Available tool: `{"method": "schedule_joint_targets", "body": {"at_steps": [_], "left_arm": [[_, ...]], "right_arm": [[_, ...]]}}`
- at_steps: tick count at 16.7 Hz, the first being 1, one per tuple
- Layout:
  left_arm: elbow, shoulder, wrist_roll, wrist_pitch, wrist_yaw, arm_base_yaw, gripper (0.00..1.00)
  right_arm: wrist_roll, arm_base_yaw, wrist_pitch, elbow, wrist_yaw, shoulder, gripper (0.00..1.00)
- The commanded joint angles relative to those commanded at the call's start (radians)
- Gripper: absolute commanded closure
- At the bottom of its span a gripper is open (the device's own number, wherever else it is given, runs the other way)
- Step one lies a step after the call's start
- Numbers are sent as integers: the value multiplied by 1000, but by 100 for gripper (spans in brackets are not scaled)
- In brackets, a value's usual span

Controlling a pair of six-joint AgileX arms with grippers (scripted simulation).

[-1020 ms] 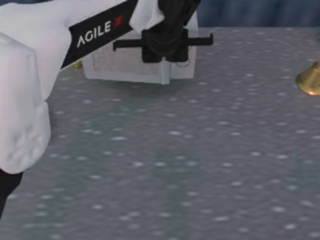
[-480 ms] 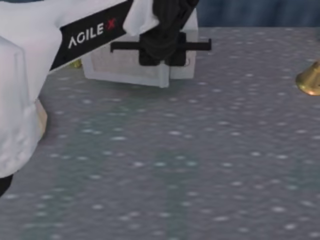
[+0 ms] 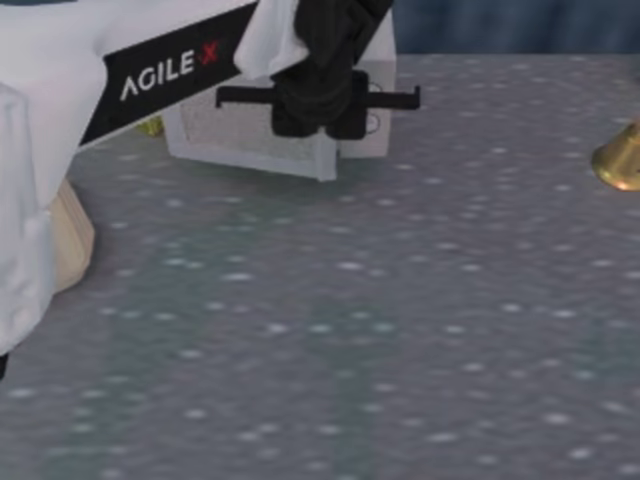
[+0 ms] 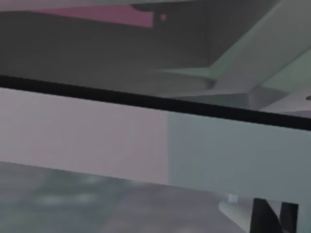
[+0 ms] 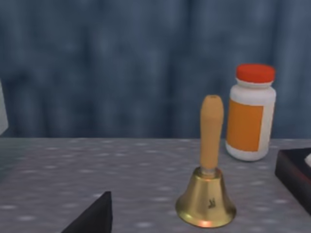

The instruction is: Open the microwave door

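Note:
The microwave (image 3: 372, 60) stands at the back of the table, left of the middle. Its knob panel (image 3: 372, 135) faces the front. The microwave door (image 3: 250, 135) hangs slightly ajar, its free edge (image 3: 327, 165) swung forward from the knob panel. My left gripper (image 3: 315, 105) reaches in from the left and sits against that free edge, shut on the door. In the left wrist view the door's pale edge (image 4: 146, 141) fills the middle, with the pinkish cavity (image 4: 102, 14) behind it. My right gripper (image 5: 95, 218) is parked off the top view's right side.
A brass bell (image 3: 620, 160) with a wooden handle (image 5: 211, 131) stands at the right edge. Behind it are a white bottle (image 5: 250, 114) with a red cap and a dark box (image 5: 296, 177). A tan block (image 3: 70, 235) lies at the left under my arm.
My left gripper has shifted a little to the left. The door's free edge has swung further out from the microwave front with it, and my left arm has drawn back leftward.

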Motion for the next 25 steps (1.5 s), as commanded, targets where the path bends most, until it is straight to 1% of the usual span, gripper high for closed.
{"method": "schedule_joint_targets", "body": {"at_steps": [21,25], "left_arm": [[-2,5,-4,0,5,-7,100],[-63,-36,41,32,18,0,100]], "right_arm": [[0,0,0,0,0,0,0],[0,0,0,0,0,0,0]]}}
